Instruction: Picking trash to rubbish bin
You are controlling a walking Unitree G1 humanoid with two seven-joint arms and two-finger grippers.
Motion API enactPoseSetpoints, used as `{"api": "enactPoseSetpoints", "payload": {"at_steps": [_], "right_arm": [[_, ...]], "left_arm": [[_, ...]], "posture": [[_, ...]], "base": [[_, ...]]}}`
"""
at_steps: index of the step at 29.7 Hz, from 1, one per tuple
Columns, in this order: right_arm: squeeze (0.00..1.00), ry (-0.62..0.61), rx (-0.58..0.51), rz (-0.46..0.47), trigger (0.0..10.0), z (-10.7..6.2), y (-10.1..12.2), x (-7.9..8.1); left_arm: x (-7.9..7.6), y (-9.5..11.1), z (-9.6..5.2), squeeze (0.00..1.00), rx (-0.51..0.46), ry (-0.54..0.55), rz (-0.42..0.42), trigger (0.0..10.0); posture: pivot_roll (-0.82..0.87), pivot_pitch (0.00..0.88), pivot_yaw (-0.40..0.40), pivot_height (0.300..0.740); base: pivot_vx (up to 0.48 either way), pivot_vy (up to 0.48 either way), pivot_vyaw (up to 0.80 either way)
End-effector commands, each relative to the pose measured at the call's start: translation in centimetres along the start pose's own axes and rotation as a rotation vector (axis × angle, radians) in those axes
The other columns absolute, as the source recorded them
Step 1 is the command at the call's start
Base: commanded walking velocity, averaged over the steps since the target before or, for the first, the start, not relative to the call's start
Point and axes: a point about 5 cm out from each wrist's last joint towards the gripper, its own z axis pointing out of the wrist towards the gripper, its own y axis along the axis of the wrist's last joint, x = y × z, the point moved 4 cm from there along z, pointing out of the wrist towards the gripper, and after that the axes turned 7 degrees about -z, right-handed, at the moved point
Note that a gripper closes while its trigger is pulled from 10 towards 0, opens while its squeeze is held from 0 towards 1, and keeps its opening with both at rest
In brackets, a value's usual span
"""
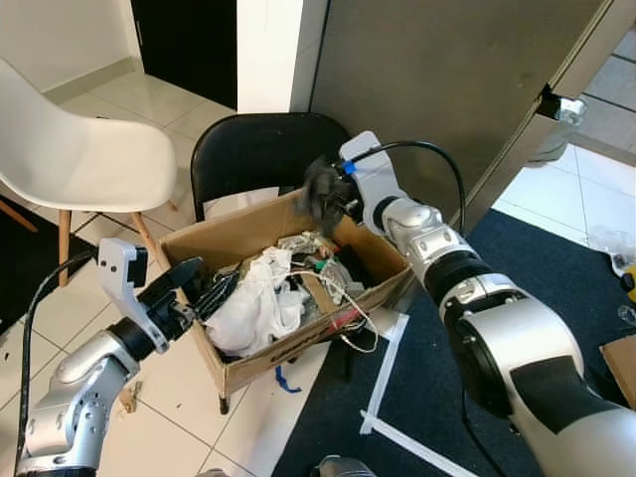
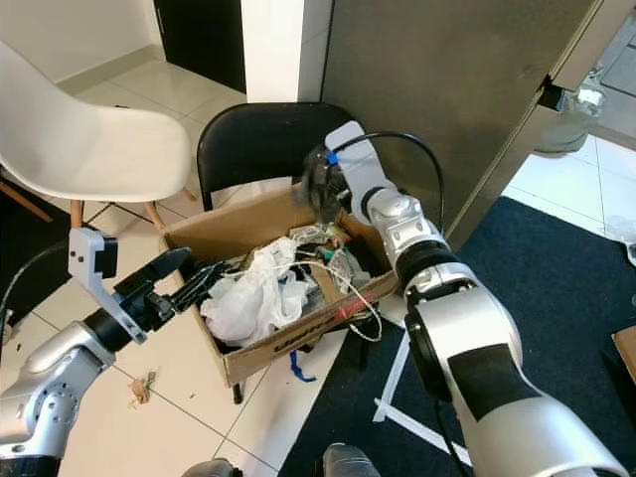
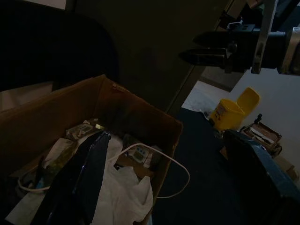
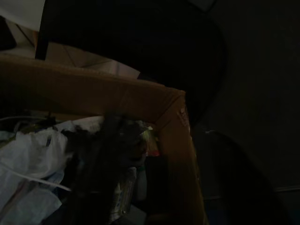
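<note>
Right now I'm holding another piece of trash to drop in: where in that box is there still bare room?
The cardboard box is piled high: a white plastic bag toward the left gripper, cables and wrappers mid-box. The one darker, lower pocket lies at the far corner, just under the right gripper. Outside it, the white tiles beside the box's front wall have a small blue piece and some debris on them.

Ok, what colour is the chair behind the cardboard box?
Black chair, directly behind the cardboard box; the left eye view shows it best.

Right claw (image 1: 320, 191) blurred, grip unclear
</note>
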Motion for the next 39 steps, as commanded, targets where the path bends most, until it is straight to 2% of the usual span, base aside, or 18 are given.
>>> {"api": "enactPoseSetpoints", "payload": {"at_steps": [1,6,8,9,11,12,15,16,19,20,22,24,28,30,33,34,36,39], "right_arm": [[1.00,-0.021,-0.005,-0.007,10.0,-0.2,0.2,-1.1],[1.00,0.028,-0.074,0.041,10.0,-0.5,1.5,-2.0],[1.00,0.102,-0.137,0.085,10.0,-0.9,2.3,-2.2],[0.58,0.154,-0.178,0.089,10.0,-1.3,2.7,-2.4],[0.58,0.187,-0.205,0.088,10.0,-1.5,2.9,-2.5],[0.00,0.213,-0.226,0.082,10.0,-1.9,3.0,-2.8],[0.00,0.252,-0.263,0.051,10.0,-3.3,2.4,-4.4],[0.00,0.252,-0.263,0.051,10.0,-3.3,2.4,-4.4],[0.00,0.264,-0.292,0.034,10.0,-5.1,1.3,-5.8],[0.00,0.265,-0.300,0.058,10.0,-6.0,0.6,-5.9],[0.00,0.278,-0.325,0.060,10.0,-8.3,-0.8,-4.8],[0.00,0.267,-0.349,0.133,10.0,-9.8,-1.3,-3.8],[0.00,0.244,-0.371,0.204,10.0,-10.3,-1.5,-3.3],[0.00,0.135,-0.394,0.315,10.0,-9.8,-2.4,-3.2],[0.00,0.125,-0.358,0.335,10.0,-9.2,-3.8,-2.3],[0.00,0.125,-0.358,0.335,10.0,-9.2,-3.8,-2.3],[0.00,0.111,-0.402,0.405,10.0,-8.5,-2.0,-2.2],[0.00,0.120,-0.401,0.404,10.0,-8.7,-1.7,-1.8]], "left_arm": [[-0.2,-0.1,0.2,0.00,0.016,-0.012,0.003,10.0],[-0.5,0.1,0.6,0.00,0.009,-0.024,0.008,10.0],[-0.7,0.4,0.9,0.00,-0.008,-0.028,0.009,10.0],[-0.9,0.5,1.2,0.00,-0.017,-0.030,0.008,10.0],[-0.9,0.5,1.4,0.00,-0.022,-0.030,0.007,10.0],[-1.0,0.5,1.7,0.00,-0.027,-0.031,0.008,10.0],[-1.5,0.7,3.0,0.00,-0.059,-0.038,0.010,10.0],[-1.5,0.7,3.0,0.00,-0.059,-0.038,0.010,10.0],[-2.1,1.1,4.5,0.00,-0.114,-0.042,0.007,10.0],[-2.4,1.2,5.0,0.00,-0.130,-0.051,0.001,10.0],[-3.4,1.5,5.9,0.00,-0.160,-0.076,-0.019,10.0],[-4.3,1.4,6.7,0.00,-0.159,-0.116,-0.034,10.0],[-4.8,1.2,7.2,0.00,-0.145,-0.144,-0.031,10.0],[-5.3,1.0,8.1,0.00,-0.147,-0.154,-0.033,10.0],[-6.0,0.8,9.5,0.00,-0.142,-0.165,-0.047,10.0],[-6.0,0.8,9.5,0.00,-0.142,-0.165,-0.047,10.0],[-6.3,-0.1,10.3,0.00,-0.111,-0.168,-0.055,10.0],[-6.3,-0.2,10.3,0.00,-0.109,-0.167,-0.057,10.0]], "posture": [[0.03,0.000,-0.132,0.740],[0.03,0.000,-0.130,0.740],[0.03,0.000,-0.129,0.740],[0.02,0.000,-0.125,0.740],[0.02,0.000,-0.124,0.740],[0.01,0.000,-0.121,0.740],[-0.02,0.000,-0.117,0.740],[-0.02,0.000,-0.117,0.740],[-0.03,0.000,-0.116,0.740],[-0.04,0.000,-0.112,0.740],[-0.06,0.000,-0.096,0.740],[-0.07,0.000,-0.088,0.740],[-0.07,0.000,-0.086,0.740],[-0.07,0.000,-0.077,0.740],[-0.06,0.000,-0.089,0.740],[-0.06,0.000,-0.089,0.740],[-0.05,0.000,-0.092,0.740],[-0.05,0.000,-0.082,0.740]], "base": [[0.000,0.000,0.00],[0.000,0.000,0.00],[0.000,0.000,0.00],[0.000,0.000,0.00],[0.000,0.000,0.00],[0.000,0.000,0.00],[0.000,0.000,0.00],[0.000,0.000,0.00],[0.000,0.000,0.00],[0.000,0.000,0.00],[0.000,0.000,0.00],[0.000,0.000,0.00],[0.000,0.000,0.00],[0.000,0.000,0.00],[0.000,-0.346,0.00],[0.000,-0.364,0.00],[0.000,-0.375,0.00],[0.000,-0.379,0.00]]}}
